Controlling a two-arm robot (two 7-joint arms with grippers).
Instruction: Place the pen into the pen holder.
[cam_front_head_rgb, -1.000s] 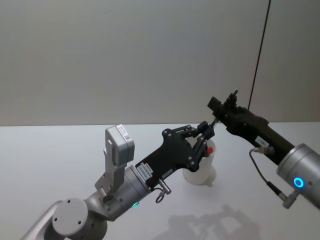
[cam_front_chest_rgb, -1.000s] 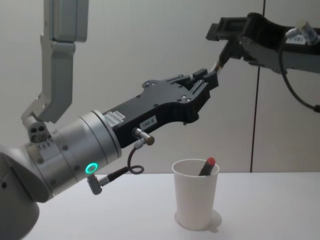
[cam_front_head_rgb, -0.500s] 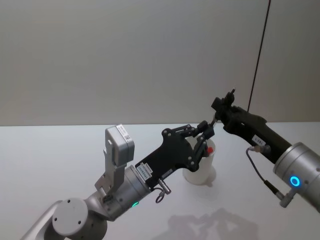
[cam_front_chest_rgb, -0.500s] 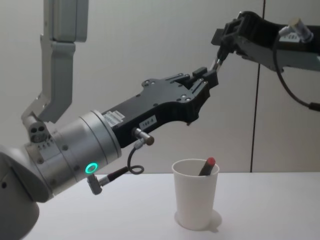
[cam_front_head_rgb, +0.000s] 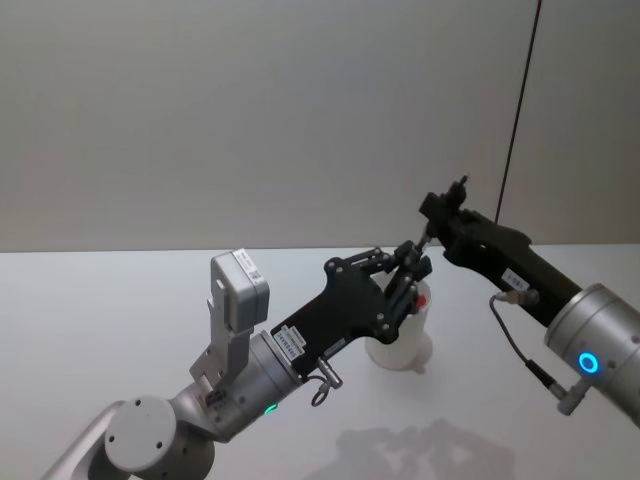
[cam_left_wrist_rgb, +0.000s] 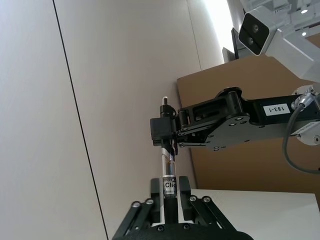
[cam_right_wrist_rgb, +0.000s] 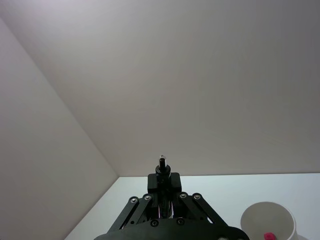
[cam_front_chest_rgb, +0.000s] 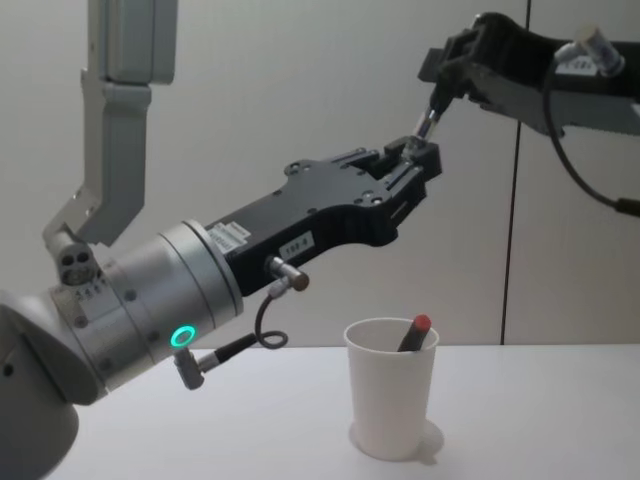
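A slim pen (cam_front_chest_rgb: 425, 124) with a clear barrel (cam_left_wrist_rgb: 168, 170) hangs high above the table, held at one end. My left gripper (cam_front_chest_rgb: 413, 155) is slightly open around its lower part, with small gaps on either side. My right gripper (cam_front_chest_rgb: 446, 84) is shut on its upper end (cam_right_wrist_rgb: 162, 167). The pen holder (cam_front_chest_rgb: 391, 400), a white paper cup, stands on the table below and slightly left of them. A red-capped pen (cam_front_chest_rgb: 415, 332) leans inside it. In the head view the left gripper (cam_front_head_rgb: 408, 268) partly hides the cup (cam_front_head_rgb: 400, 348).
The white table (cam_front_chest_rgb: 540, 420) spreads around the cup. A grey wall with a dark vertical seam (cam_front_chest_rgb: 513, 230) stands behind. The left arm's thick silver forearm (cam_front_chest_rgb: 150, 310) crosses the near left side, and a cable loops under it (cam_front_chest_rgb: 262, 325).
The right gripper shifted slightly toward the left gripper with the pen. The left gripper's fingers began to part around the pen's lower part. The cup has not moved.
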